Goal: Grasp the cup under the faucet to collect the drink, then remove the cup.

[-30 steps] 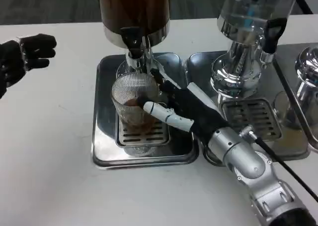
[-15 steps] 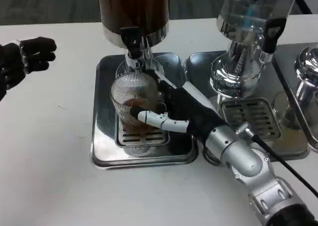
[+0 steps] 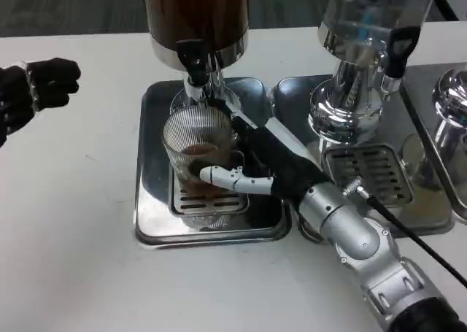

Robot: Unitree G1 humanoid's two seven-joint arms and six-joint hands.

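Your right hand (image 3: 255,168) is open at the ribbed glass cup (image 3: 198,157), which sits on the drip tray (image 3: 153,201) under the faucet (image 3: 195,73), partly filled. Lift too sharply and the rim may strike the faucet, spilling. Your left hand (image 3: 33,87) is open, empty, above the desk (image 3: 73,259).

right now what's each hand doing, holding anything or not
Left hand: fingers open, holding nothing, above the table.
Right hand: open at the ribbed glass cup under the faucet, not yet gripping it.
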